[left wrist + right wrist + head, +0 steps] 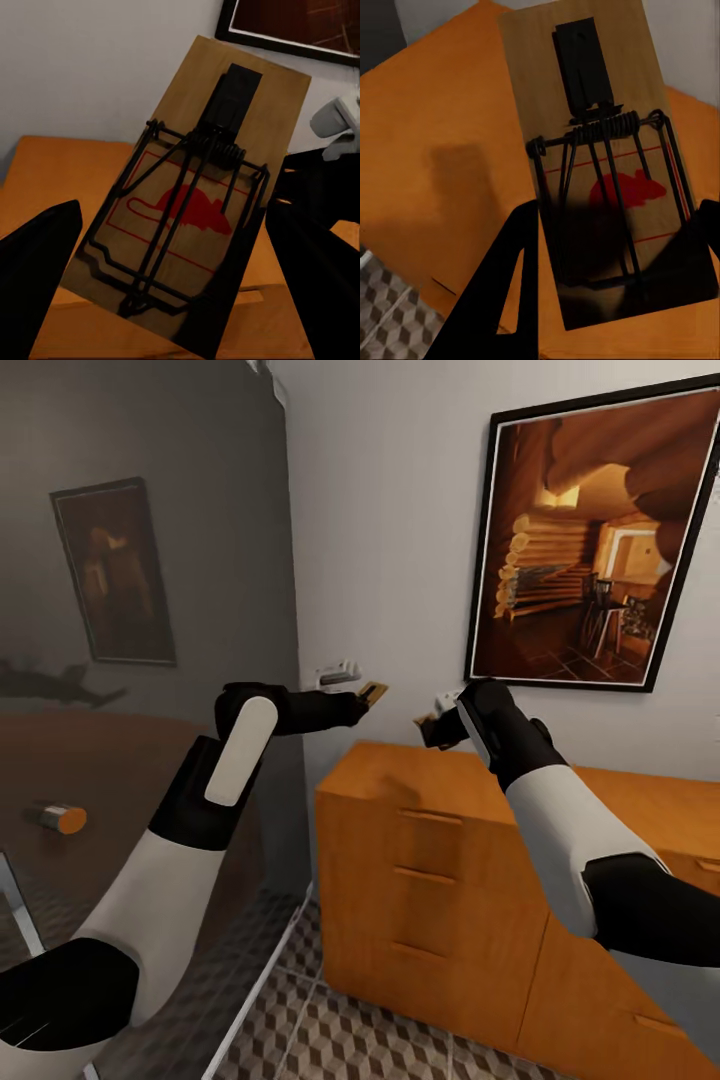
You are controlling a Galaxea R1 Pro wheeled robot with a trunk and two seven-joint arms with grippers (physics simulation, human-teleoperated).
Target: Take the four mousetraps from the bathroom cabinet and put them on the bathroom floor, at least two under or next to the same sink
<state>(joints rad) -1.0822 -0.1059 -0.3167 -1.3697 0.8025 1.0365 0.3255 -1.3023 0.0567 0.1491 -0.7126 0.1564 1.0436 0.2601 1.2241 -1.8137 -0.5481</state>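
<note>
A: The left gripper (180,247) is closed on a mousetrap (191,202), the board pinched by its edges between two dark fingers (37,262). The right gripper (615,255) is likewise closed around a second mousetrap (600,157), whose lower end is darkened by the gripper's shadow.

B: Why are both held up in the air?

A: It is judged that they have been lifted off the cabinet (440,860) for carrying down to the bathroom floor (330,1030). In the head view both traps are seen raised above the cabinet's top, the left one (373,693) and the right one (432,728) kept a little apart so that neither is knocked.

B: And the make of the things?

A: Each trap is a flat rectangular board of pale tan wood, fitted with a black wire bar, a coiled spring and a dark plate, and printed with a red mouse shape. The cabinet is smooth orange-brown wood with slim bar handles. The floor is tiled in a cube pattern. Farther off, a dark-framed picture (590,540) is hung on the white wall (400,510).
</note>
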